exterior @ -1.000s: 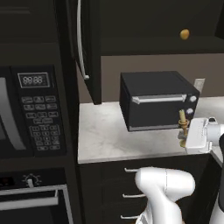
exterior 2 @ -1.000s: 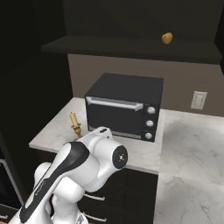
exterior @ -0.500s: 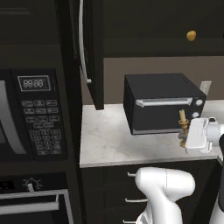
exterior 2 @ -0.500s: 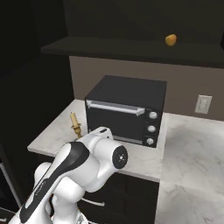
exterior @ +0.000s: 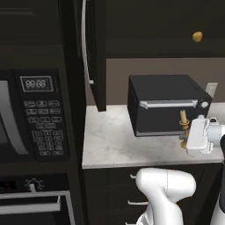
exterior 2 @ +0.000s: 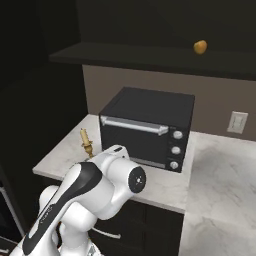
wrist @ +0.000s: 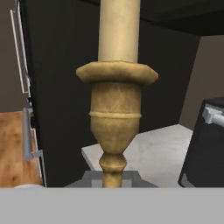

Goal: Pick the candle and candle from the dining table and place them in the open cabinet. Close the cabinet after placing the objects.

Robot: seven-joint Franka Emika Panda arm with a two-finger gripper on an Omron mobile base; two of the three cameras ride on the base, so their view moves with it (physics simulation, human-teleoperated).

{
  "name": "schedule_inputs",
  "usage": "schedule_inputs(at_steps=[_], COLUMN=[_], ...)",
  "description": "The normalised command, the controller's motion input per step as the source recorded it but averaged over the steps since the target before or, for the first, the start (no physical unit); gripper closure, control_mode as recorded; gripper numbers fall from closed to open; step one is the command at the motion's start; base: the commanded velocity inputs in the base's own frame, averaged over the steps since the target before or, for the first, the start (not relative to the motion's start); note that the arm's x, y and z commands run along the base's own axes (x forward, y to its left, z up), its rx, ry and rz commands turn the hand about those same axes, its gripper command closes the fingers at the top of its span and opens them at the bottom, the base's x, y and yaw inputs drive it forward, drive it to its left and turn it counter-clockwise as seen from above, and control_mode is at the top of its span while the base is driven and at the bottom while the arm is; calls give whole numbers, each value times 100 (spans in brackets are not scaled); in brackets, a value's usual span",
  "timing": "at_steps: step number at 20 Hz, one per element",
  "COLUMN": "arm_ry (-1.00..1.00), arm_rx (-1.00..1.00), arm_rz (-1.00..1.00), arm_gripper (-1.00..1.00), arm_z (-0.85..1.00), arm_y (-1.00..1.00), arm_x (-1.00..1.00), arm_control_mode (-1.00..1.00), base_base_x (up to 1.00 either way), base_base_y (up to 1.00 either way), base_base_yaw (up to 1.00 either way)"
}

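Candle (exterior: 183, 116) in its brass candlestick (wrist: 116, 122) was the item I had in hand: a thin cream taper, upright, with the fingers closed tight on the lower stem of the holder. In the hand view the taper and its flared collar stood close in front of the lens, and the grey fingertips themselves showed at the bottom, on both sides of the stem.

Reading the left base view from left to right, I saw the built-in microwave (exterior: 26, 114) with its keypad, and below it an oven front with a silver handle (exterior: 30, 206). Next came the open cabinet door (exterior: 94, 52), dark, with a long vertical silver bar handle, hanging out over the left part of the marble worktop (exterior: 110, 145). The black toaster oven (exterior: 165, 105) stood on the worktop to the right of the door. The candle was held just in front of the toaster oven's lower right corner, above the worktop's front edge, with the white hand directly beside it.

High at the right, a round orange-yellow fruit (exterior: 197, 36) sat in the dark space above the toaster oven. In the right base view I saw the candle to the left of the toaster oven, and a wall socket (exterior 2: 236, 122) on the backsplash at the right.
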Motion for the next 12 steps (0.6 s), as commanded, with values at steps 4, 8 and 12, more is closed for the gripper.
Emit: schedule_inputs(at_steps=[4,8,12], arm_ry=[0,0,0], arm_rx=[0,0,0], arm_rz=[0,0,0], arm_gripper=[100,100,100], arm_z=[0,0,0], arm_y=[0,0,0], arm_x=[0,0,0], arm_control_mode=[100,100,100], base_base_x=[31,40,36], base_base_y=[-4,-6,-7], base_base_yaw=[8,8,8])
